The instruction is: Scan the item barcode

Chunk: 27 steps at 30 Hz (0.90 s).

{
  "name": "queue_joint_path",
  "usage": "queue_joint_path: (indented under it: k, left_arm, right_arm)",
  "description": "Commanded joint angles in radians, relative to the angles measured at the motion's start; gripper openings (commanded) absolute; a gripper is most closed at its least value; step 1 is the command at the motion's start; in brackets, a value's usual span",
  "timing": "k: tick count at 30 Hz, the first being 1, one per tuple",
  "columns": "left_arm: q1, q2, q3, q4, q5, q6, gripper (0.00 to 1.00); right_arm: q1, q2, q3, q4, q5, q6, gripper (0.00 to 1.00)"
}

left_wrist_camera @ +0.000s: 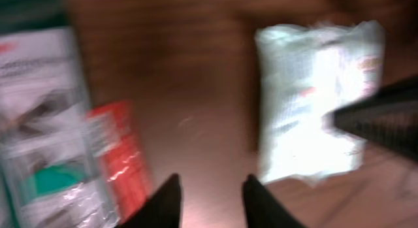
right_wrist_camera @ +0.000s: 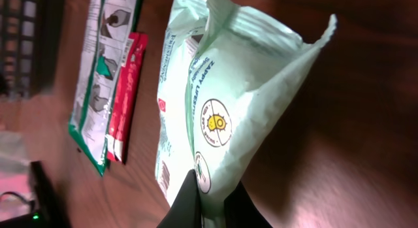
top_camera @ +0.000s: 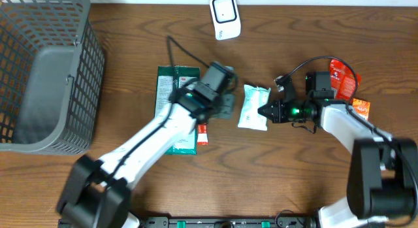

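- Right gripper [right_wrist_camera: 210,189] is pinching the near edge of the pale green packet [top_camera: 253,107], jaws pressed together on the film; the packet is held up off the table in its fingertips.
- Left gripper [left_wrist_camera: 209,195] is hovering with its fingers slightly spread around nothing, bare wood showing between them; the packet is just beside it, to its right.
- Grey basket [top_camera: 46,78] is standing well apart, far off to the left gripper's left.
- Big green pouch [top_camera: 167,84] is lying under the left arm, with a small red sachet [top_camera: 202,133] resting against its edge.
- The packet's long axis is running away from the robot, crosswise to the right gripper's reach; the right arm, holding it, is the nearer one.
- White scanner [top_camera: 225,17] is standing well beyond both grippers, toward the far edge, so the coming move is probably calling for a carry that way.
- A round yellow emblem is showing on the packet in the right wrist view; the lettering beside it is too small to trust, and no barcode is clearly showing.
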Motion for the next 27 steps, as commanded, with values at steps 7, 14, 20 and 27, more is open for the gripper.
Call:
queue_joint_path:
  k: [7, 14, 20, 27]
  left_arm:
    - [0.316, -0.146, -0.003, -0.243, -0.177, -0.038, 0.49]
    - [0.485, -0.145, -0.003, -0.262, -0.177, -0.038, 0.70]
    - [0.603, -0.145, -0.003, -0.263, -0.093, -0.067, 0.80]
    - [0.613, -0.145, -0.003, -0.262, -0.094, -0.067, 0.84]
  right_arm:
    - [0.093, -0.316, 0.000, -0.126, 0.365, 0.055, 0.01]
    - [0.224, -0.367, 0.076, -0.209, 0.585, 0.091, 0.01]
    - [0.273, -0.367, 0.325, -0.422, 0.697, 0.084, 0.01]
    - [0.301, -0.282, 0.764, -0.687, 0.782, 0.050, 0.01]
